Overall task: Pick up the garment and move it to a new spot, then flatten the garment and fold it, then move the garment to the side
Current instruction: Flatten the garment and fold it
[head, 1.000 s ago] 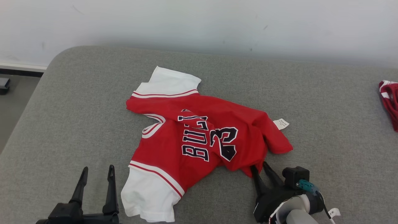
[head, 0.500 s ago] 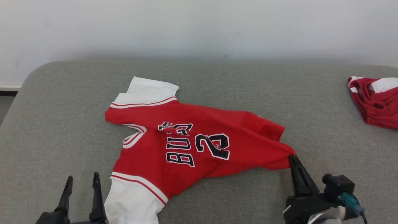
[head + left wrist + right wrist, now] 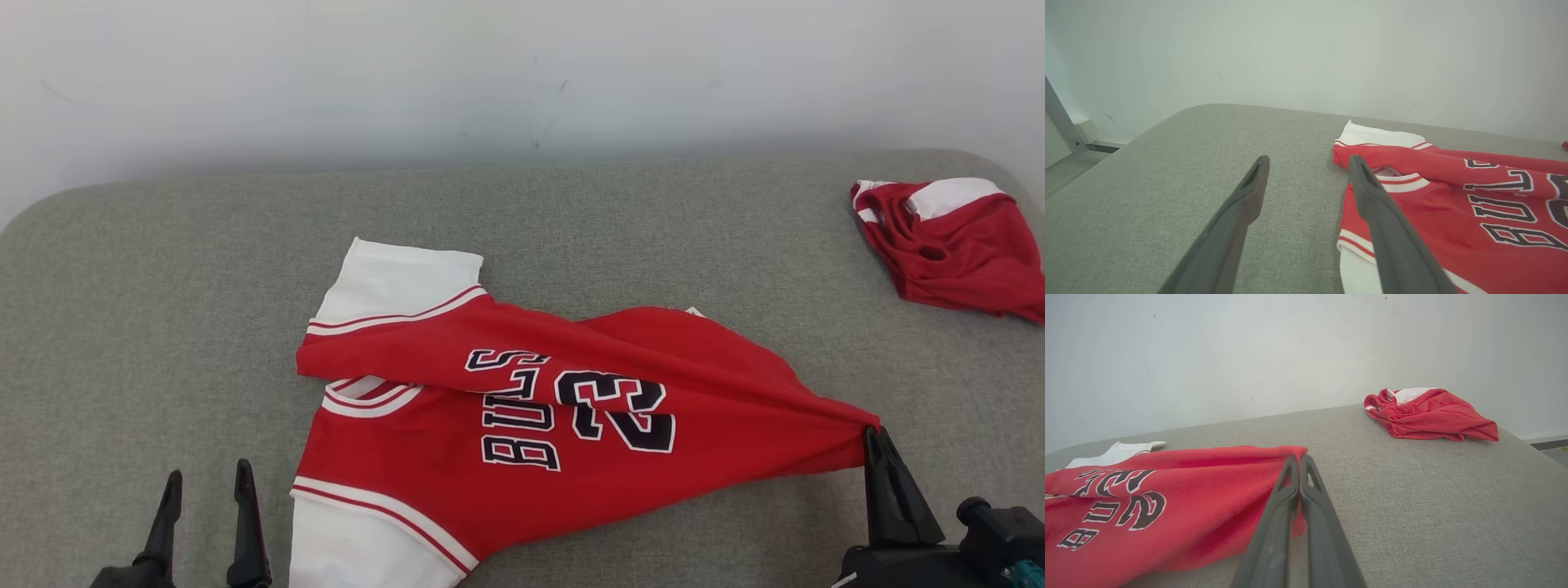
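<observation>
- At the lower left of the head view, your left gripper (image 3: 208, 472) hovers over the grey cushion (image 3: 147, 310), jaws apart and holding nothing. Its wrist camera gives you the gap between the two fingers (image 3: 1237, 212) plainly, with bare cushion fabric behind it.
- Just right of that gripper lies the red jersey (image 3: 522, 408), spread across the middle of the cushion. Its collar points toward your left and its white sleeves sit at the near and far sides. From the head you can read "BULLS" and "23"; the left wrist view adds the striped collar trim close beside its right-hand finger.
- Further right, the jersey's hem is drawn into a taut point that ends at your right gripper (image 3: 873, 437).
- Its wrist camera shows you more than the head does: jaws pressed together, clamped on a pinch of red cloth.
- Far right, a crumpled red-and-white garment (image 3: 955, 245) sits near the cushion's edge, well apart from the jersey.
</observation>
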### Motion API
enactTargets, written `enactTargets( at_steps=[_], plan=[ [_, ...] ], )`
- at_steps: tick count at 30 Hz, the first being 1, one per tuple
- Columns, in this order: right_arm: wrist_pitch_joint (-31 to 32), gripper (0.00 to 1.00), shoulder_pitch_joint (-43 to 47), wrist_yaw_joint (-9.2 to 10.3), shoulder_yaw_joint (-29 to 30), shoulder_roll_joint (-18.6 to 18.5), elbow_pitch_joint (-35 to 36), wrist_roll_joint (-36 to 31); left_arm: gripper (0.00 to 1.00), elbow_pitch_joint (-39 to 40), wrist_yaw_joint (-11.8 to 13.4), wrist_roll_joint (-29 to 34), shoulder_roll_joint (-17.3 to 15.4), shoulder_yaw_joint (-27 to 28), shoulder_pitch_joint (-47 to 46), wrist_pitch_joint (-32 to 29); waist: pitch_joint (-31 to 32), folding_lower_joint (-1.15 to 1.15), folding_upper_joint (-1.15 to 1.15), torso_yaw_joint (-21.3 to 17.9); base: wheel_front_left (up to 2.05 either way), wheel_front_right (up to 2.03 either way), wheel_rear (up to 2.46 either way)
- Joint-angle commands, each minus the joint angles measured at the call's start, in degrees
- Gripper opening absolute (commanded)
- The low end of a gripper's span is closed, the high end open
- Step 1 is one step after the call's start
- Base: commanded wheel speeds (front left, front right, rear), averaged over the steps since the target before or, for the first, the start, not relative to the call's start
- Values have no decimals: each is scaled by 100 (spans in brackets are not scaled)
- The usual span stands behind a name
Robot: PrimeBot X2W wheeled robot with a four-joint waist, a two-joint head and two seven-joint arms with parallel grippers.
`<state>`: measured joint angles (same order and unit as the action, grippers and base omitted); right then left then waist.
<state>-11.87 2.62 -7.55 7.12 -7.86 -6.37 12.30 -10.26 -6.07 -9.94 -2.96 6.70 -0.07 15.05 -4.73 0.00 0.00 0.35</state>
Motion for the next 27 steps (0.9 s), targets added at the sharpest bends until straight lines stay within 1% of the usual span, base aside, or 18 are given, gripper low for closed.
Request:
enactTargets(
  at_steps=[1,5,9,10,14,17,18,23,27],
  plan=[
    [95,0,85,15,74,13,142,-34,100,5,-16,-24,9,-4,-17,17,-8,0,0,15,0,0,0],
    [268,0,-61,15,77,24,265,-83,100,-35,24,-103,10,-101,-5,17,6,0,0,107,0,0,0],
    [335,0,-480,15,-125,-87,56,-83,100,-89,51,-151,10,-187,-40,18,44,0,0,263,0,0,0],
    [357,0,-779,15,-253,-177,-168,-30,100,-118,46,-153,10,-251,-71,18,52,0,0,376,0,0,0],
    [306,0,-1522,15,-553,-297,-727,4,100,-170,53,-184,10,-423,-144,17,42,0,0,649,0,0,0],
    [286,0,-2101,15,-766,-366,-1330,-72,100,-223,73,-221,10,-559,-212,18,5,0,0,861,0,0,0],
    [286,0,-2101,15,-766,-366,-1330,-72,100,-223,73,-221,10,-559,-212,18,5,0,0,861,0,0,0],
    [234,0,-3032,15,-1009,-444,-2689,-234,100,-319,93,-237,10,-782,-324,17,-53,0,0,1195,0,0,0],
    [38,0,-3662,15,-1012,-449,-3801,-328,100,-369,110,-272,11,-905,-401,17,-106,0,0,1344,0,0,0]
  ],
)
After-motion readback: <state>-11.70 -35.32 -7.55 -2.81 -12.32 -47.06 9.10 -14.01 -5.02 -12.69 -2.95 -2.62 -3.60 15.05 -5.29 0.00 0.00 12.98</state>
